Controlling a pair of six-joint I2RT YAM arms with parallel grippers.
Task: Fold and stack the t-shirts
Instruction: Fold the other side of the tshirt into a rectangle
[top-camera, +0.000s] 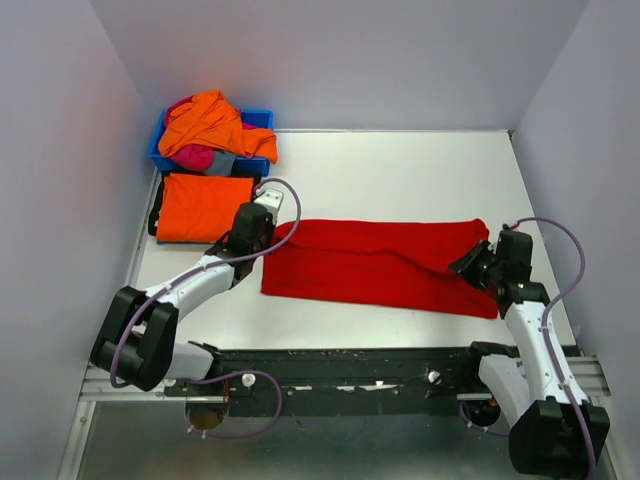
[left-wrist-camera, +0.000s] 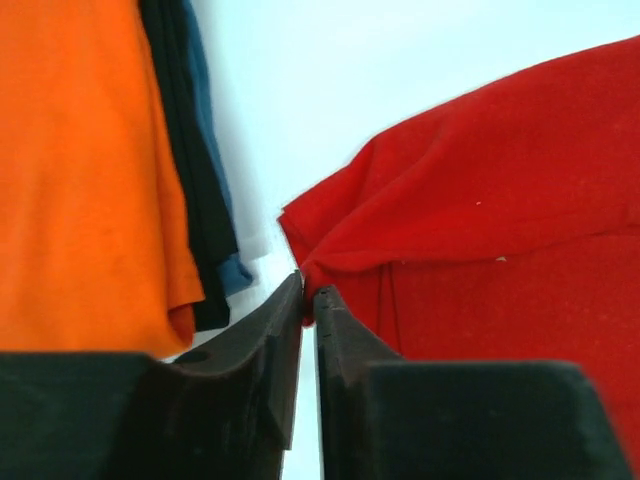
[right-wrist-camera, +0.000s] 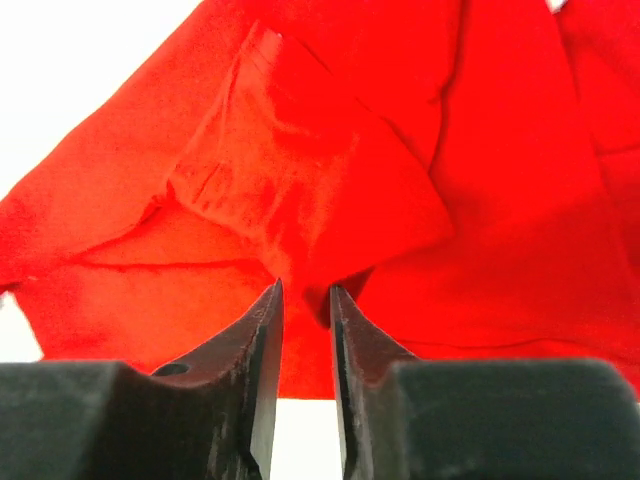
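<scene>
The red t-shirt (top-camera: 380, 265) lies as a long folded band on the surface (top-camera: 400, 170), left claw (left-wrist-camera: 308, 287) nearly shut at one corner, grip unclear, right claw (right-wrist-camera: 305, 288) slightly parted at the other; likely next, re-pinching to fold it crosswise.

The bright red t-shirt (top-camera: 380, 265) lies flat on the table (top-camera: 400, 170), folded lengthwise into a long band running left to right. A neatly folded orange t-shirt (top-camera: 203, 206) lies at the far left. Behind it a crumpled orange shirt (top-camera: 212, 125), a magenta-pink shirt (top-camera: 193, 157) and a grey shirt (top-camera: 222, 163) are heaped together.
</scene>
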